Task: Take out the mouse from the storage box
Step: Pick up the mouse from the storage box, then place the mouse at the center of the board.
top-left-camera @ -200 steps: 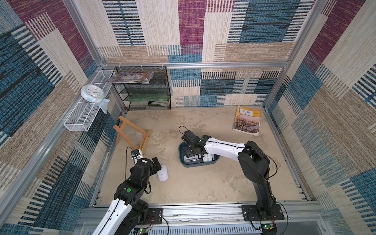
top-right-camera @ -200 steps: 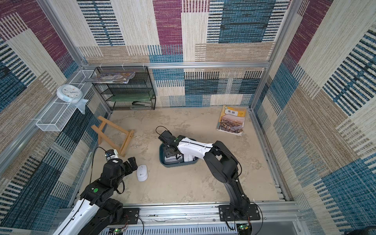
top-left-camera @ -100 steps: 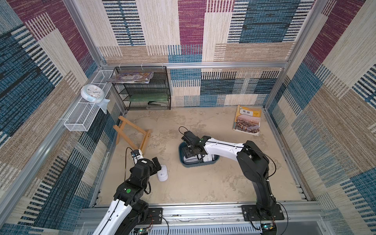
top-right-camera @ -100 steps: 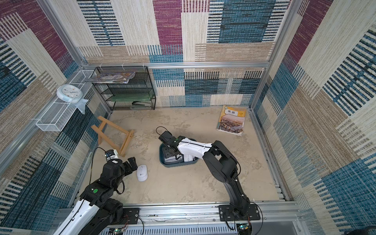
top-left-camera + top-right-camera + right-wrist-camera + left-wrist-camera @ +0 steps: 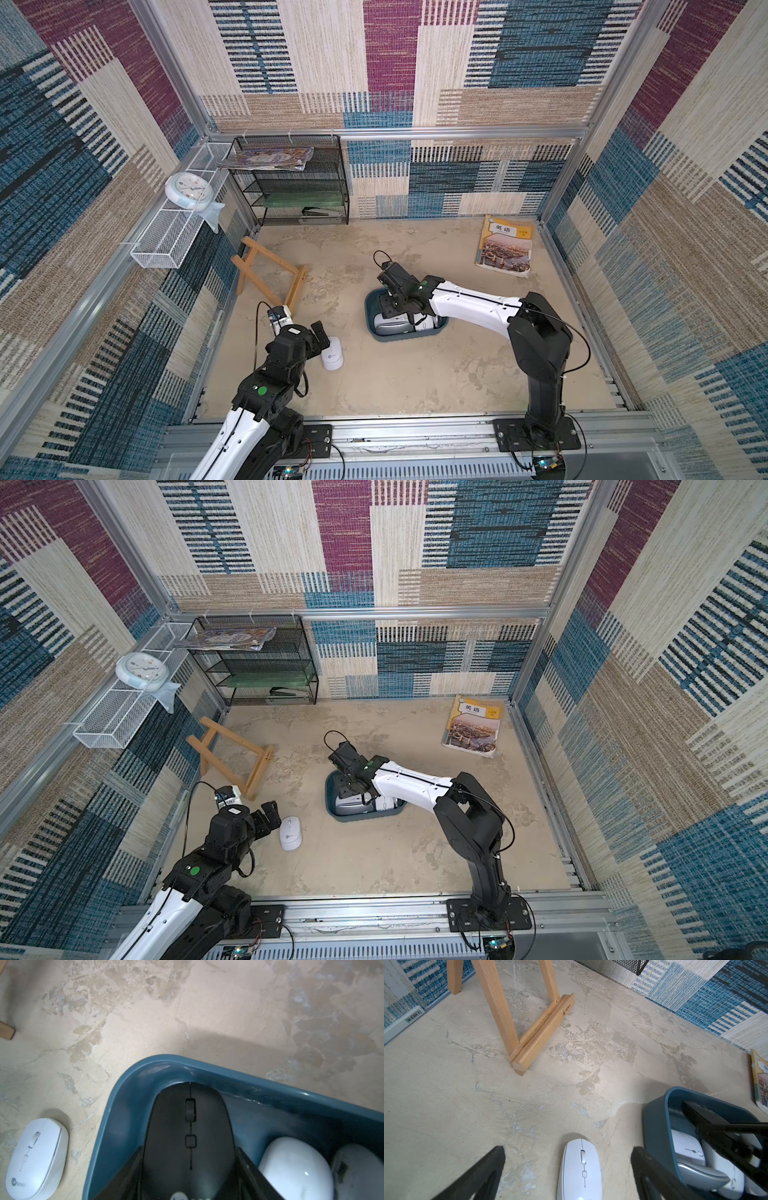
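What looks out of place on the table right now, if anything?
Nothing: the white mouse lying outside the storage box fits the job.

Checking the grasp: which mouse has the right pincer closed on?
The black mouse, the only dark one, lying in the box's corner.

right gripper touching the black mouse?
Touching. Right wrist view: the right gripper has a finger pressed flush against each side of the black mouse, no gap.
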Robot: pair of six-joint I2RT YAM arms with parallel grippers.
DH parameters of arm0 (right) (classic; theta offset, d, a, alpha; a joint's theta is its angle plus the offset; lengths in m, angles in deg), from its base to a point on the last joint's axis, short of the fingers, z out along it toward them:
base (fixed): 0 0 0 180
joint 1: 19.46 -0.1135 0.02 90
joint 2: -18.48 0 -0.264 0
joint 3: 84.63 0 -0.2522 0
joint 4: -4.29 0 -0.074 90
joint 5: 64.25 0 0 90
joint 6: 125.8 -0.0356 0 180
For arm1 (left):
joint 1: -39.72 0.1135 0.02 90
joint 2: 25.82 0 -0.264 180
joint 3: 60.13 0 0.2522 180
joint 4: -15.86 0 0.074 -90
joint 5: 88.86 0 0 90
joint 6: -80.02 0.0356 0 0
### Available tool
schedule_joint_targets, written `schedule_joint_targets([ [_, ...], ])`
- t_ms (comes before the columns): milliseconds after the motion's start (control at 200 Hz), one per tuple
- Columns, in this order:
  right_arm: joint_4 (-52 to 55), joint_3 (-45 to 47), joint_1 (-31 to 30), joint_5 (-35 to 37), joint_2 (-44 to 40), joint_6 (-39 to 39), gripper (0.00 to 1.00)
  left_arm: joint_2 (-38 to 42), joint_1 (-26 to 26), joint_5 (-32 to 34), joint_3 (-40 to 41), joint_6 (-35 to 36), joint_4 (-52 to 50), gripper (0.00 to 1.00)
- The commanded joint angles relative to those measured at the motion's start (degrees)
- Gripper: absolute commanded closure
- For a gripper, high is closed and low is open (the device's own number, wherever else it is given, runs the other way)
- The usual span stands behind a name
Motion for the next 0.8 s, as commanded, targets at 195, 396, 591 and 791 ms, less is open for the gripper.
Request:
schedule_joint_targets([
  [195, -6.4, 9.6, -5.3, 0.5, -10.6, -7.1, 0.49, 3.1, 0.0, 0.9, 0.4, 0.0, -0.4, 0.02],
  [396, -9.9, 15.1, -9.7, -0.7, -13.6, -8.2, 0.5, 5.6, 0.0, 2.3, 0.9, -0.6, -1.5, 0.02],
  [591, -8.0, 15.2, -15.6, 4.8, -14.0, -9.1, 0.5, 8.0, 0.0, 3.4, 1.1, -1.2, -2.8, 0.02],
  [791, -8.1, 16.2, -20.1, 6.5, -14.6, -10.4, 0.5, 11.2, 0.0, 5.7, 1.2, -2.3, -5.3, 0.02],
])
